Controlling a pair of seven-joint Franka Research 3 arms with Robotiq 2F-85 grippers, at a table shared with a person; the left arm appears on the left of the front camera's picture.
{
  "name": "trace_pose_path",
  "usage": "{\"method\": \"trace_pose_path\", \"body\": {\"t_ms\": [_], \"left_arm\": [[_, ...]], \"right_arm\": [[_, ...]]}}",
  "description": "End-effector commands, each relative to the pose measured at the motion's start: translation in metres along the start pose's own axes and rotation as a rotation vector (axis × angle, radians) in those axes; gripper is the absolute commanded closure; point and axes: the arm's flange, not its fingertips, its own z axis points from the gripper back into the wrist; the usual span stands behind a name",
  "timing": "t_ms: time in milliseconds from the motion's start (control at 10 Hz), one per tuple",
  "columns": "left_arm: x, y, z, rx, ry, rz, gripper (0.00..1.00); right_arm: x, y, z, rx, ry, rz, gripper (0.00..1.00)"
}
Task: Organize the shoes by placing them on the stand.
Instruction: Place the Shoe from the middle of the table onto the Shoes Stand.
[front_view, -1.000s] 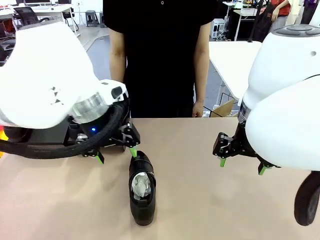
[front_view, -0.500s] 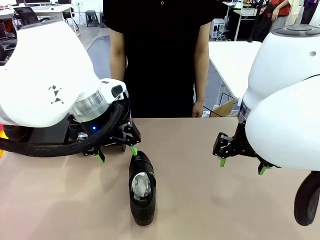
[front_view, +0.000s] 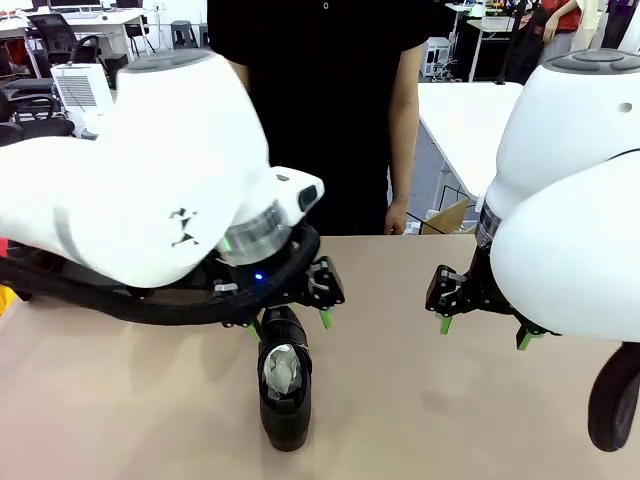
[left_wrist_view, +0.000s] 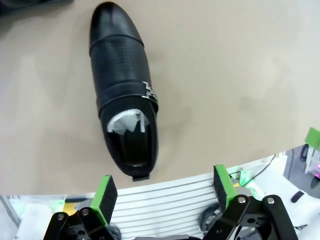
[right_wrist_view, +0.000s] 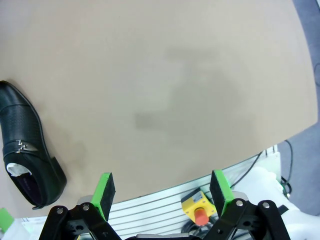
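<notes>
Front view: one shoe (front_view: 285, 385) flat on the worktop (front_view: 400, 400), toe away from the robot's side, white paper showing in its opening. Left hand (front_view: 290, 322) high over the shoe, fingers spread, not yet touching as far as can be told; probably lined up to straddle it for a pick. Right hand (front_view: 484, 332) spread too, hovering apart over bare worktop, likely waiting. Person (front_view: 320, 110) standing at the far edge, arms down. Toe partly hidden behind the left hand and cable.

Left wrist view: shoe (left_wrist_view: 125, 92) lengthwise ahead of the spread green pads (left_wrist_view: 106, 192), a metal buckle across the vamp rather than laces. Pads clear of the leather.

Right wrist view: pads (right_wrist_view: 104, 189) wide apart, nothing between them; shoe (right_wrist_view: 27, 145) off to the side, cut by the frame edge.
</notes>
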Motion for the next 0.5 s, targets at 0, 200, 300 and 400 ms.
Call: {"method": "trace_pose_path", "body": {"t_ms": [0,200,300,400], "left_arm": [[0.009,-0.021,-0.013,0.062,0.028,0.052,0.00],[0.012,-0.032,-0.031,0.074,0.014,0.079,0.00],[0.014,-0.033,-0.039,0.061,0.028,0.116,0.00],[0.014,-0.035,-0.048,0.075,0.038,0.133,0.00]], "right_arm": [[0.005,-0.001,0.005,-0.005,-0.001,0.022,0.00],[0.005,-0.001,0.005,-0.005,-0.001,0.022,0.00],[0.005,-0.001,0.005,-0.005,-0.001,0.022,0.00],[0.005,-0.001,0.005,-0.005,-0.001,0.022,0.00]]}}
